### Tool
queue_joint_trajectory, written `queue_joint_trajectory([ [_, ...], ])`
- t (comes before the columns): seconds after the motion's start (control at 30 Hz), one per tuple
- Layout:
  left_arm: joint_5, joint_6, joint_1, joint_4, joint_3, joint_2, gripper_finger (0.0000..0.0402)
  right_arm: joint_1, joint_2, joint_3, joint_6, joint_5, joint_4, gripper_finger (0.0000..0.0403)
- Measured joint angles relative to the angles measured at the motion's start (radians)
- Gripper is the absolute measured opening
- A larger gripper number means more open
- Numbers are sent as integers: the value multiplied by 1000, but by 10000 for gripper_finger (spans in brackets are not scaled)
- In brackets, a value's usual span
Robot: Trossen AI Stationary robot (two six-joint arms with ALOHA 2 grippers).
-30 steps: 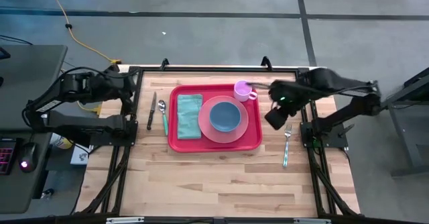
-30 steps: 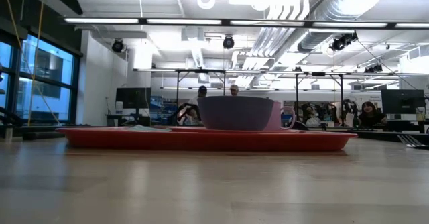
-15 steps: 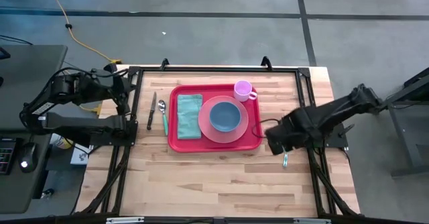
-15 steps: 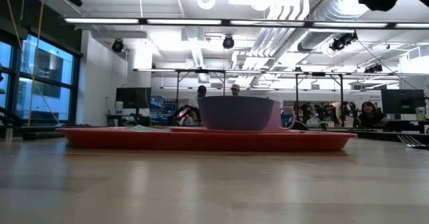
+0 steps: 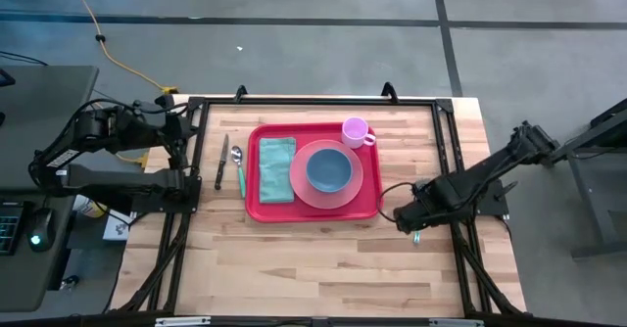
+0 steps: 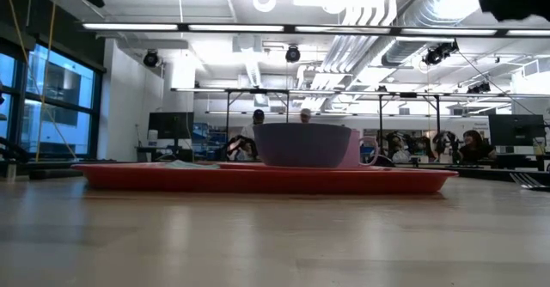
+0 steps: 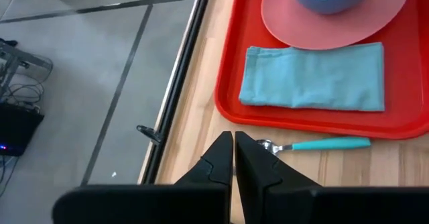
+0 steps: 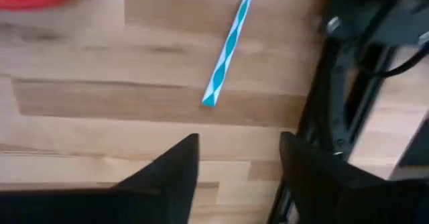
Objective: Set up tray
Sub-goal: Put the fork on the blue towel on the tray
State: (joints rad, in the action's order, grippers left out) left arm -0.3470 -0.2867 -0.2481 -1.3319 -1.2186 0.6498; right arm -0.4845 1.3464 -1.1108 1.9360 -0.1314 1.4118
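Red plastic dominates the middle of the wooden table (image 5: 323,268): the tray (image 5: 257,208) sits toward the far half, carrying a folded blue napkin (image 5: 277,157), a pink plate (image 5: 299,182) with a blue bowl (image 5: 328,168) on it, and a pink cup (image 5: 355,131) in its far right corner. A knife (image 5: 221,161) and a teal-handled spoon (image 5: 240,169) lie side by side just off the tray's left edge, on a narrow strip of bare wood before the table's black frame. The left gripper (image 7: 234,158) waits over the left frame rail with its fingers pressed together, holding nothing. The right gripper (image 5: 407,219) hangs low off the tray's near right corner, its fingers (image 8: 175,174) spread apart and empty above a teal-striped fork handle (image 8: 230,45) lying on the wood between the tray and the right frame rail. A wide band of bare tabletop runs along the near side.
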Motion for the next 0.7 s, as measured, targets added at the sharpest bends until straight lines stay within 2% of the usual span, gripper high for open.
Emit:
queue_joint_trajectory([
  [0.13,5,0,0,-1,0,0,46,1,0,115,31,-38,-169,230],
  [0.23,5,-1,0,-1,0,0,46,2,0,214,57,-48,-330,253],
  [0.37,5,-1,0,-1,0,0,46,13,1,323,82,-68,-457,259],
  [0.7,30,3,0,-2,0,0,46,73,1,450,97,-90,-532,259],
])
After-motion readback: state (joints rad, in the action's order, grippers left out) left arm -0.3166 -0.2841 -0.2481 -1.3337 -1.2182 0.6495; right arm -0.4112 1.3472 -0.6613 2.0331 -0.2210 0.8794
